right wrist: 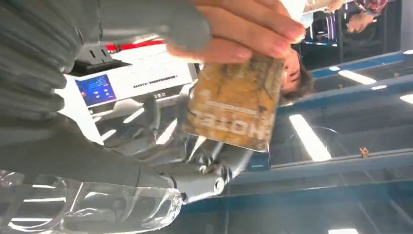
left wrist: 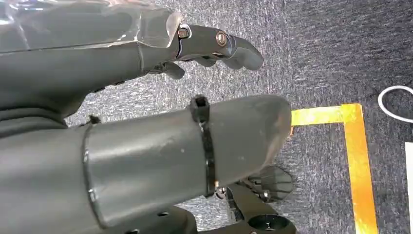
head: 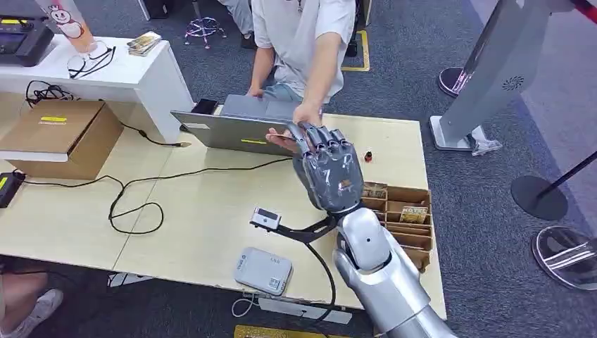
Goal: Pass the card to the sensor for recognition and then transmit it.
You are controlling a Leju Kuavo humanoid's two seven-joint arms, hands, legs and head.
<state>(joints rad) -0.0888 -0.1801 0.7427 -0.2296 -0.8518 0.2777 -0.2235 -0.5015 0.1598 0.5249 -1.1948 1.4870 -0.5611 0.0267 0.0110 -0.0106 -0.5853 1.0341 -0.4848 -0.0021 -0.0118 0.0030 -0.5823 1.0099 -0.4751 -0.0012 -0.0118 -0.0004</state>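
My right hand is raised above the far middle of the wooden table, fingers pointing away. In the right wrist view a brown card printed HOTEL lies against my right hand, with my thumb near its edge. A person's hand reaches in from across the table, and the person's fingers grip the same edge of the card. My right wrist camera on its black bracket sits just left of my forearm. My left hand hangs over grey carpet, fingers apart, holding nothing.
A grey reader box lies near the front edge. A cardboard card rack with more cards stands by my right forearm. A laptop sits before the seated person. Black cables loop across the left; a cardboard box sits far left.
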